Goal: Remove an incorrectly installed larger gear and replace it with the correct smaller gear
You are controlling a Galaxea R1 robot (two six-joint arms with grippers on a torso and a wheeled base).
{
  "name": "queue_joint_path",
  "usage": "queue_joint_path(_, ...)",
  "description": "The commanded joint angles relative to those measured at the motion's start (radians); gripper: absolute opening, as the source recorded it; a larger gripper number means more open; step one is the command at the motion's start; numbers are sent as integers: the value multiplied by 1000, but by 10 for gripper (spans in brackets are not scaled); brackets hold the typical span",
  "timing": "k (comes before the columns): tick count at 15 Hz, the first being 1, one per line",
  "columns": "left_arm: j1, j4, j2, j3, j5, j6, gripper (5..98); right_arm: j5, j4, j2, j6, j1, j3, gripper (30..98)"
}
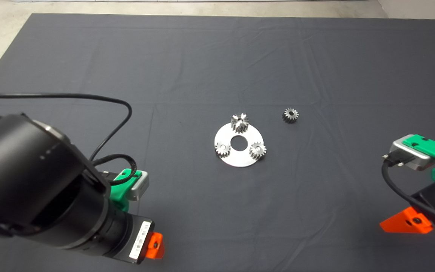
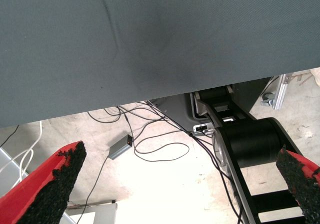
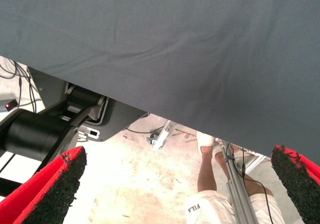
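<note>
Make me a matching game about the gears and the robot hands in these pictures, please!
Things:
1. larger gear
2. smaller gear
3. left gripper
4. round plate

Places or states:
A. lying alone on the dark mat, off the plate
B. shiny and flat with a hole in its middle
C. parked at the mat's near left edge, red fingers wide apart
D. standing on the plate's far side, with broad star-like teeth

Pairs: 1-D, 2-A, 3-C, 4-B
</note>
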Motion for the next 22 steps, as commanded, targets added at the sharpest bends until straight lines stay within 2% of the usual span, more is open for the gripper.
queue_joint_path(1, -25, -16, -2, 10, -2, -14, 981, -115, -23, 24, -67, 8, -70, 977)
queue_joint_path(4, -23, -16, 2, 15, -2, -14, 981, -113, -54, 182, -253, -45, -335, 977)
queue_joint_path(6, -24, -16, 0, 15, -2, -15, 981, -113, -107, 314, -318, -52, -470, 977)
queue_joint_path(11, -25, -15, 0, 16, 0, -15, 981, -113, -162, 610, -458, -66, -808, 977)
queue_joint_path(13, -24, -15, -2, 16, 0, -15, 981, -112, -191, 716, -531, -88, -980, 977)
queue_joint_path(15, -23, -16, -2, 16, 0, -15, 981, -112, -192, 797, -633, -113, -1148, 977)
queue_joint_path(18, -23, -16, -5, 16, 0, -15, 981, -106, -207, 879, -723, -154, -1297, 977)
queue_joint_path(20, -23, -15, -3, 16, -1, -15, 981, -89, -212, 879, -741, -172, -1318, 977)
queue_joint_path(22, -23, -15, -2, 16, 0, -15, 981, -87, -231, 879, -748, -200, -1319, 977)
